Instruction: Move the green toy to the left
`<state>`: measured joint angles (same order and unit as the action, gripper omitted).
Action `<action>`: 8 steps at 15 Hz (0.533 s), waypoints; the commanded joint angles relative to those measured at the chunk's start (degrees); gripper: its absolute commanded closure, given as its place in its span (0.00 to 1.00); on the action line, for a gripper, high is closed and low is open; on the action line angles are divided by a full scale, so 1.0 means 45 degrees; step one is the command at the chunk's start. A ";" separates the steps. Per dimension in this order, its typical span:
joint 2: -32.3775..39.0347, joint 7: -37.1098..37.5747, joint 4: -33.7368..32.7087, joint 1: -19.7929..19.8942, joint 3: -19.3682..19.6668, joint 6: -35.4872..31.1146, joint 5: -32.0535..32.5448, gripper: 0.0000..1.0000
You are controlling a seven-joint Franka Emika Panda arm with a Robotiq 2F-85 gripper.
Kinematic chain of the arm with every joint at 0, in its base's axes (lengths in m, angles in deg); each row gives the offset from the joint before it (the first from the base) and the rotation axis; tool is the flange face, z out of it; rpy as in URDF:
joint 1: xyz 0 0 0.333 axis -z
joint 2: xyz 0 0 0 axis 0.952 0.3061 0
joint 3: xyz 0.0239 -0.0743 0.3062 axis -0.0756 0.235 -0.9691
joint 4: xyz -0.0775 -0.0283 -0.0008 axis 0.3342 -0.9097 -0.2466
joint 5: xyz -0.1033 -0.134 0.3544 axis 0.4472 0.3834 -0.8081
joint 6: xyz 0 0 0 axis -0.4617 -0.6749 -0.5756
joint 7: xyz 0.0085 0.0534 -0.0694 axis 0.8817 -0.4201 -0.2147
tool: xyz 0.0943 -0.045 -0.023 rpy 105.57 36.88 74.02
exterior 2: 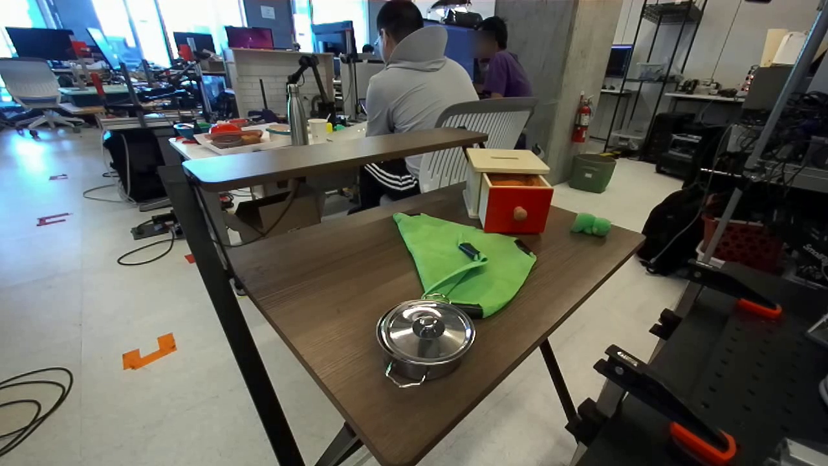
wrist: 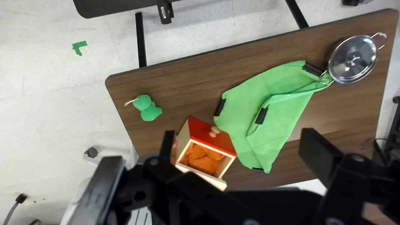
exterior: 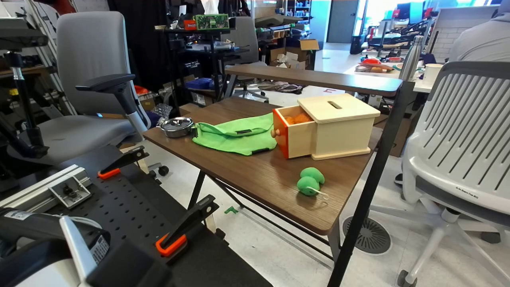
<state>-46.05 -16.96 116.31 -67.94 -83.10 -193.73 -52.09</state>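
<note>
The green toy [exterior: 310,181] is small and lumpy with a pale string at one end. It lies on the brown table near a corner, beside the wooden box, in both exterior views [exterior 2: 590,224]. In the wrist view the green toy [wrist: 147,108] is at the upper left of the table, apart from the gripper. My gripper [wrist: 240,145] shows only in the wrist view. Its fingers are wide apart with nothing between them, and it is high above the table. The gripper is not visible in either exterior view.
A wooden box [exterior: 342,131] stands near the toy, its red-fronted drawer [exterior 2: 517,208] pulled out with orange stuff inside. A light-green cloth [wrist: 275,109] lies beside it. A lidded metal pot [exterior 2: 427,340] stands at the cloth's far end. A raised shelf [exterior: 314,79] runs along one table edge.
</note>
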 commanded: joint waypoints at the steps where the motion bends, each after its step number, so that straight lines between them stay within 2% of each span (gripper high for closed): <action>1: 0.2582 -0.0653 -0.1112 0.0406 0.0923 -0.1080 -0.0201 0.00; 4: 0.4472 -0.0471 -0.1698 0.0615 0.1244 -0.1831 -0.0355 0.00; 8: 0.6838 -0.0038 -0.2272 0.0772 0.1180 -0.2964 -0.0270 0.00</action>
<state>-23.03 -18.20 109.48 -64.95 -77.38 -203.96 -52.45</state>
